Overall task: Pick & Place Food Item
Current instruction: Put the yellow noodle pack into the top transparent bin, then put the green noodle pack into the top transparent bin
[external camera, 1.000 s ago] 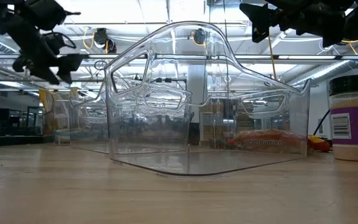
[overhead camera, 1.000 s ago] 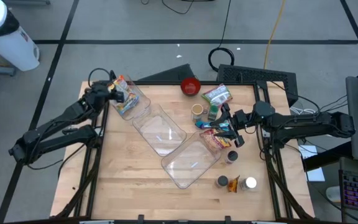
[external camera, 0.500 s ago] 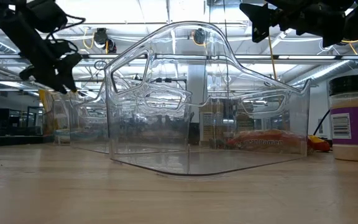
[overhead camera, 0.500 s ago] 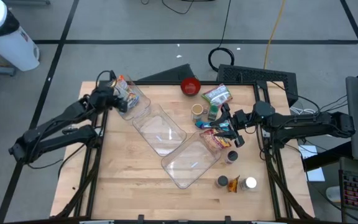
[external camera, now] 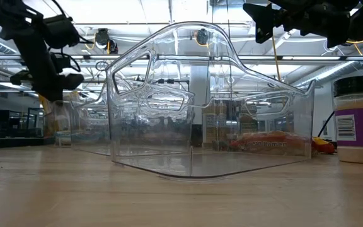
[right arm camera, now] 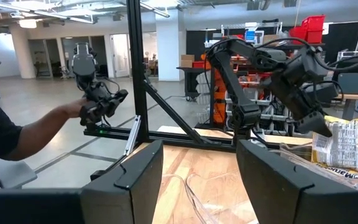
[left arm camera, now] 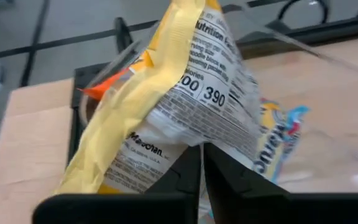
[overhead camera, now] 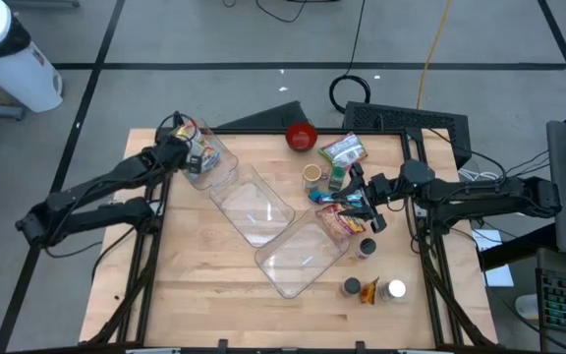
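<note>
The table [overhead camera: 204,285] is light wood, smooth with fine lines in it. The three bins [overhead camera: 301,258] are clear, shiny plastic you can see right through. The snack bag [left arm camera: 185,106] is crinkly, glossy plastic, and the robot fingers [left arm camera: 225,186] are dark, matt plastic

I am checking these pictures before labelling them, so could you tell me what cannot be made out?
- Left wrist view: the snack packet fills the picture and hides the bin under it.
- Low view: the clear bin blurs whatever lies behind it.
- High view: the small jars' labels are too small to read.
</note>
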